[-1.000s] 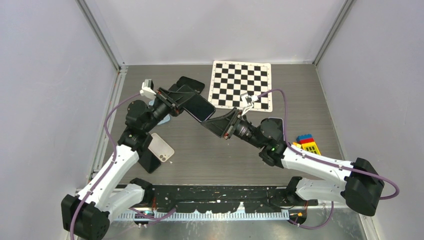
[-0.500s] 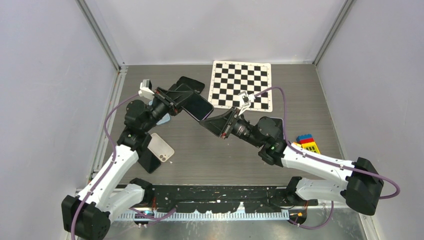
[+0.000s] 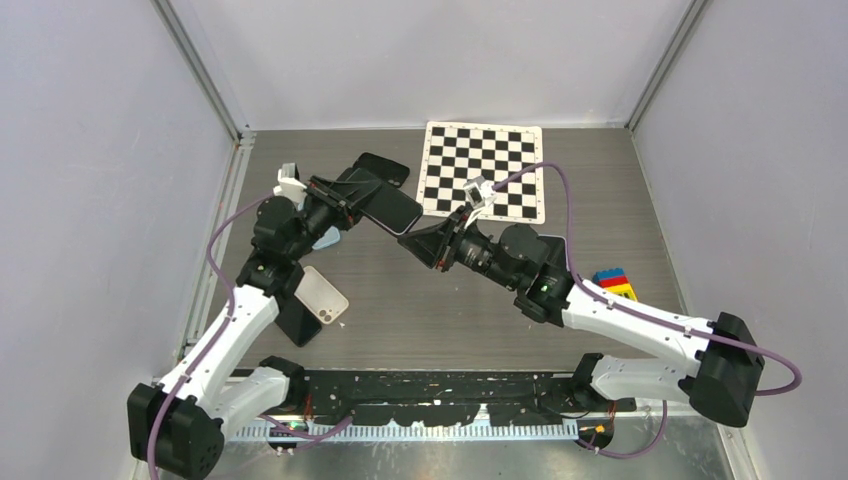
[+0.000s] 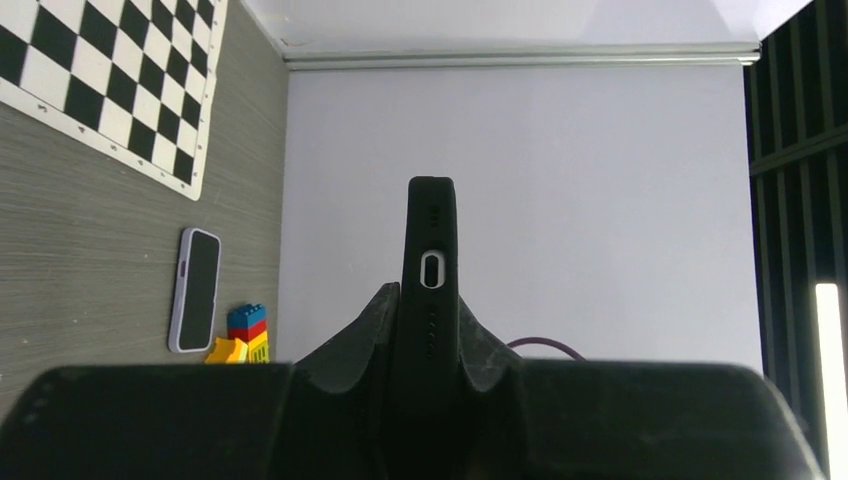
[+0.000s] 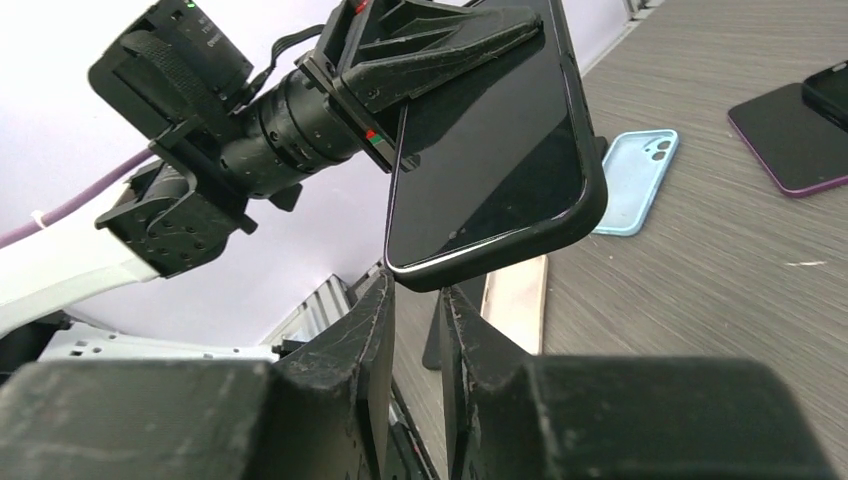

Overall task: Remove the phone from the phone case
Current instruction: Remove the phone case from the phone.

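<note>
Left jaws clamped on phone in its black case, held edge-on above the surface, just left of checkerboard. Right jaws narrow, tips at the phone's lower corner. Cannot tell whether they grip it. Pale blue case lies flat, further left of checkerboard.

The left gripper hides the upper part of the phone.

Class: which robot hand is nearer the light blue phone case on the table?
Left. The left hand, gripping the black cased phone, hangs just beside the light blue case; the right hand is farther off, on that phone's other side.
</note>
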Robot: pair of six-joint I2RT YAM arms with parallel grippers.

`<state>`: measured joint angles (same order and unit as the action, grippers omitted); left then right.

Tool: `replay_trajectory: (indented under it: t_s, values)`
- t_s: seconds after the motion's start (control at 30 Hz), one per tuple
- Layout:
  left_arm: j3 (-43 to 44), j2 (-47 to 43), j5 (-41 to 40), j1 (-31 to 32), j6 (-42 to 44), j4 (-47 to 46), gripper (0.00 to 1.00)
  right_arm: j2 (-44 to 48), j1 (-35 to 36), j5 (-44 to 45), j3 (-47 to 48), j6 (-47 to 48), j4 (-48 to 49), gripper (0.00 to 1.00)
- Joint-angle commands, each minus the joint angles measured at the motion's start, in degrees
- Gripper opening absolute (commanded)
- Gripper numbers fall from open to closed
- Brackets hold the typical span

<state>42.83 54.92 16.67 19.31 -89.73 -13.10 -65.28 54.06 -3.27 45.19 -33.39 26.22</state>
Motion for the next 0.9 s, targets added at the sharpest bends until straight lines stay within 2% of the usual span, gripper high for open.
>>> replay_trajectory:
  t_s: [0.0, 0.2, 0.47, 0.63, 0.7, 0.77, 0.8, 0.87]
  values:
    - [1.13, -1.77, 7.34, 1.52, -4.31, -5.44, 0.0, -3.26, -1.13, 9.74, 2.34, 3.57, -9.29, 0.05]
    - [0.87, -1.71, 7.28, 1.52, -4.0, -6.54, 0.0, -4.27, -1.26, 9.74, 3.42, 0.2, -10.24, 0.05]
    - [-0.29, -1.48, 5.22, 1.52, -3.04, -12.85, 0.0, -6.22, -1.25, 8.28, 3.94, -6.69, -11.07, 0.04]
    - [-0.2, -2.54, 2.82, 1.52, 0.23, -10.78, 0.0, -3.61, -1.33, 5.28, 0.3, -7.38, -4.39, 0.07]
    - [-0.24, -2.88, 2.23, 1.52, 1.24, -10.42, 0.0, -1.73, -1.33, 4.29, -0.45, -6.89, -3.1, 0.15]
    - [-0.09, -3.05, 1.89, 1.52, 2.72, -10.22, 0.0, 0.36, -1.33, 1.07, -1.55, -5.81, -1.32, 0.27]
    - [0.08, -3.18, 1.76, 1.52, 3.75, -9.84, 0.0, 1.81, -1.33, -0.31, -2.22, -5.55, -0.89, 0.37]
    - [0.63, -3.65, 1.72, 1.52, 6.6, -8.36, 0.0, 4.12, -1.33, -2.04, -3.12, -4.49, -0.45, 0.5]
